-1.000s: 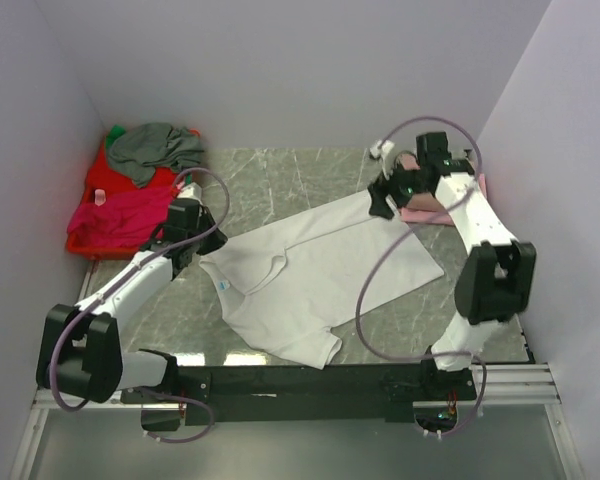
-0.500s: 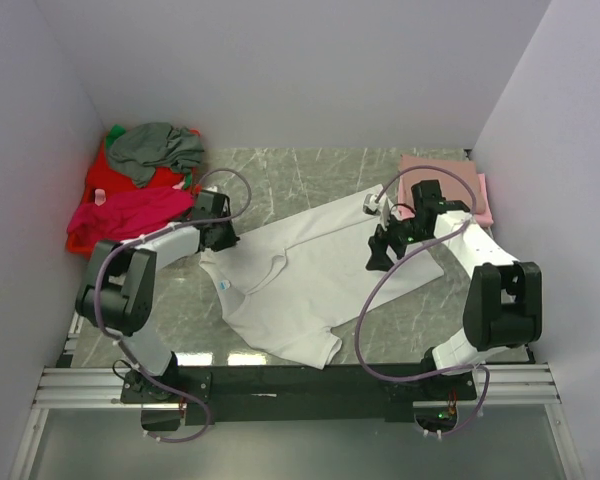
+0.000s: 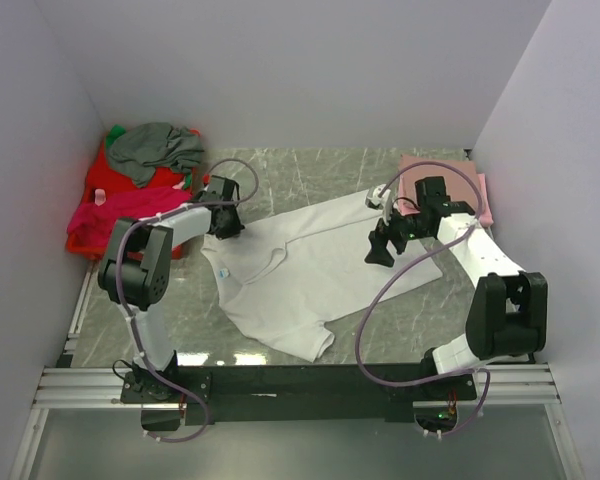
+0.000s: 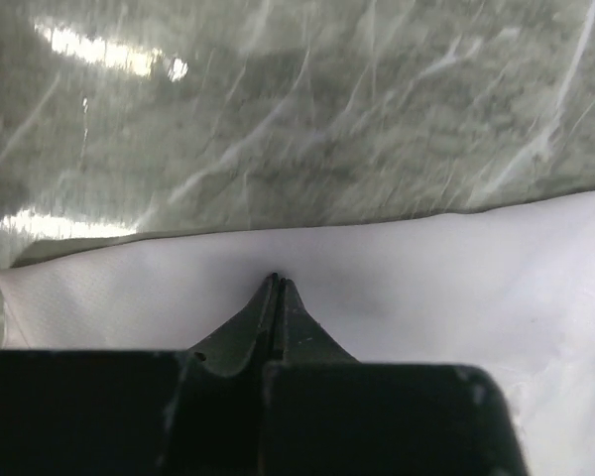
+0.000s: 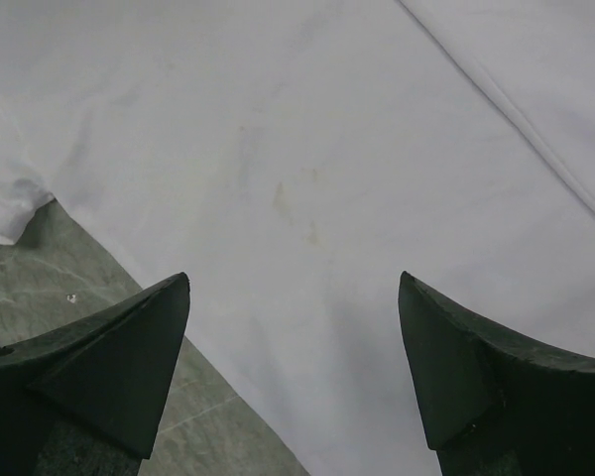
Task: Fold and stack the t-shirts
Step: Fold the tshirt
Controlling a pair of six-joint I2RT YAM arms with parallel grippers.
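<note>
A white t-shirt (image 3: 315, 270) with a light-blue neck label (image 3: 227, 272) lies spread on the marble table. My left gripper (image 3: 223, 222) is shut at the shirt's far-left sleeve; in the left wrist view its closed tips (image 4: 276, 281) press into the white cloth (image 4: 426, 288) just behind its edge. My right gripper (image 3: 380, 248) is open and empty, low over the shirt's right part; the right wrist view shows white cloth (image 5: 307, 169) between its spread jaws (image 5: 294, 280). A folded pale pink t-shirt (image 3: 450, 180) lies at the back right.
A red basket (image 3: 85, 240) at the back left holds a grey t-shirt (image 3: 155, 148) and a magenta one (image 3: 120, 212). Walls close in on three sides. Bare marble (image 3: 280, 175) shows behind the shirt and to the left (image 3: 165, 310).
My right gripper came forward from the white shirt's back edge and lower over the shirt. My left gripper moved right and farther back along the sleeve, and the shirt's left side shifted with it.
</note>
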